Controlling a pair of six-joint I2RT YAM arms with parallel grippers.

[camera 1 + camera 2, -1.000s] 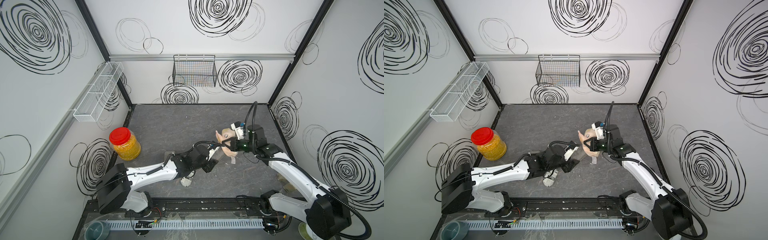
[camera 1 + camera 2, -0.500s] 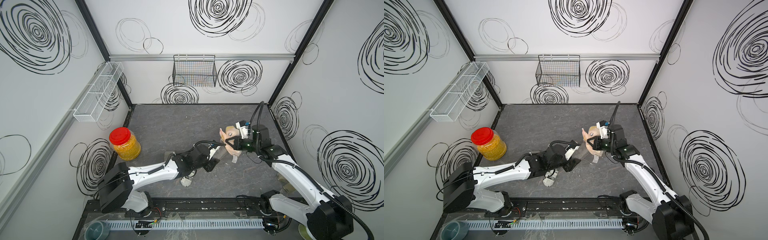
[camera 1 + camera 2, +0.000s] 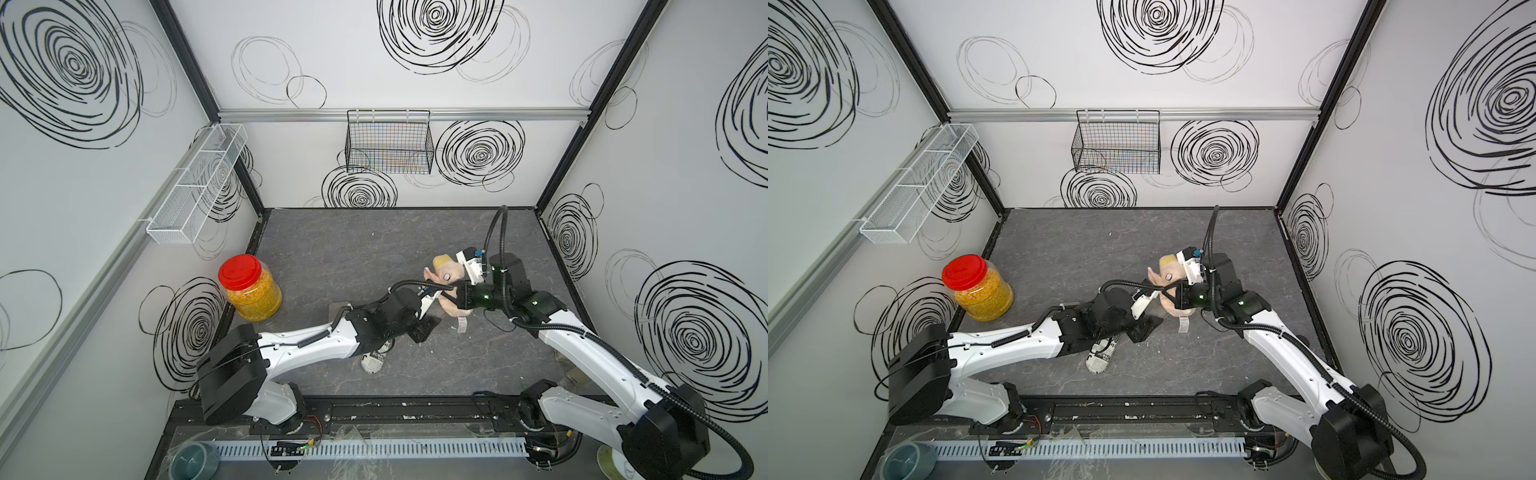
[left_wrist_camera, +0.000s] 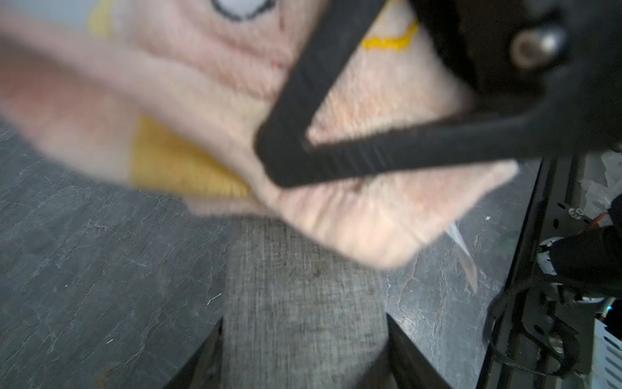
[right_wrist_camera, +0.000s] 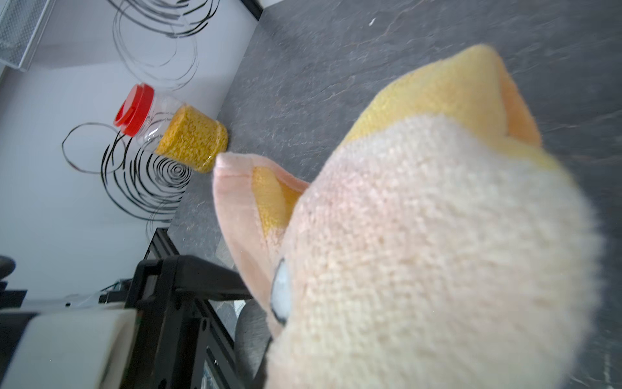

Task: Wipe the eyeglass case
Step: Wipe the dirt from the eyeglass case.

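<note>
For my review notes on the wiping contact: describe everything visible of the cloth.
The cloth is fuzzy peach-and-yellow terry with a stitched eye and a white tag hanging down. It is bunched, pinched in the shut right tool, and lies over the far end of the grey eyeglass case gripped by the left tool.

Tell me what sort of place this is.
Probably a robot test booth: white walls with black swirls, a hanging wire basket, the left arm and right arm fixed to a front rail.
</note>
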